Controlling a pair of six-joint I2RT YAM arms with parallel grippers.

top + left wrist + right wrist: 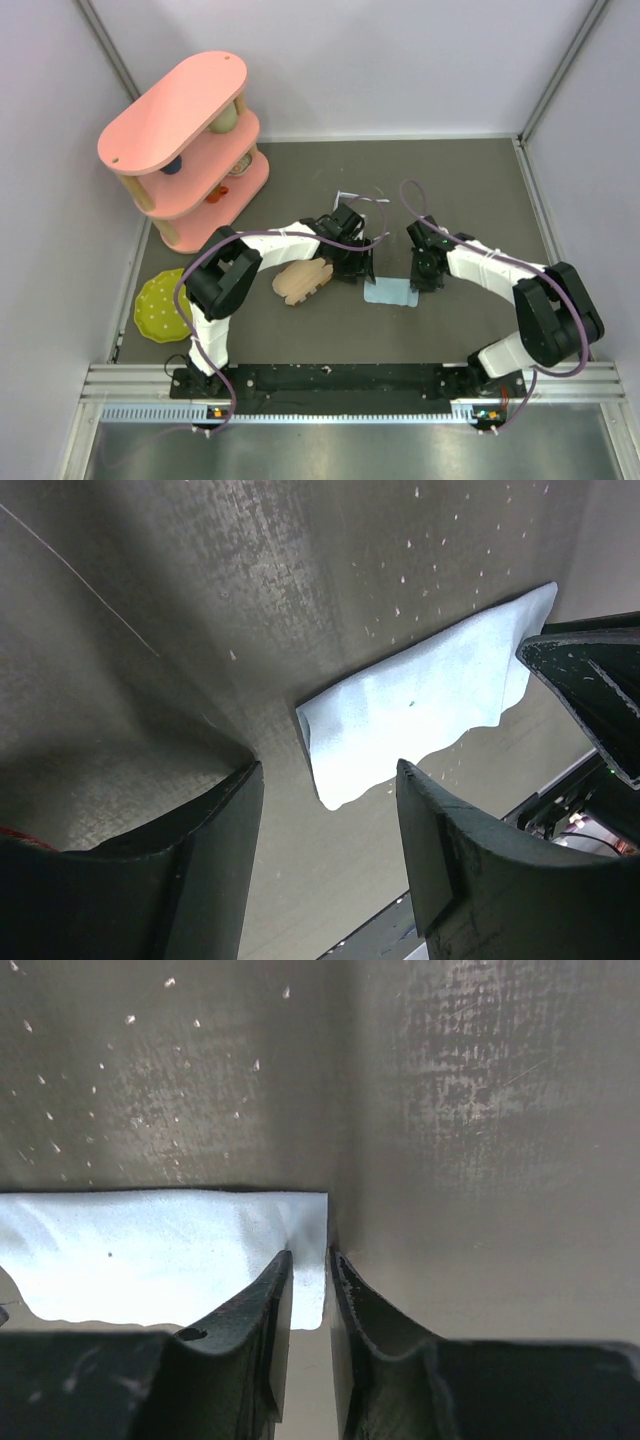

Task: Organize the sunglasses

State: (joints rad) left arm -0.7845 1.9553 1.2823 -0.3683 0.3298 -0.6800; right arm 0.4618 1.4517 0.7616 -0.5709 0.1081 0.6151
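Eyes on the thin white wire-frame sunglasses [348, 196]: they lie on the dark grey desk [480, 180] just beyond the left gripper [355, 262], partly hidden by that arm and faint from above. My read is that they're feather-light, springy and easily bent, with slick lenses. The sturdier hold is likely the bridge or a temple near its hinge, not the slender tips.

The left gripper's fingers [215, 860] stand wide apart, holding nothing, over bare desk beside the light blue oblong cloth [390, 292]. The right gripper [425, 275] has its fingers [262, 1320] drawn almost together at the cloth's corner, and the edge lies flat between them, not yet pinched.

Count: one pair of sunglasses, one cloth, one tan oblong wooden piece left of the cloth, one yellow-green dotted plate [160, 305] and one pink tiered wooden shelf [185, 140].
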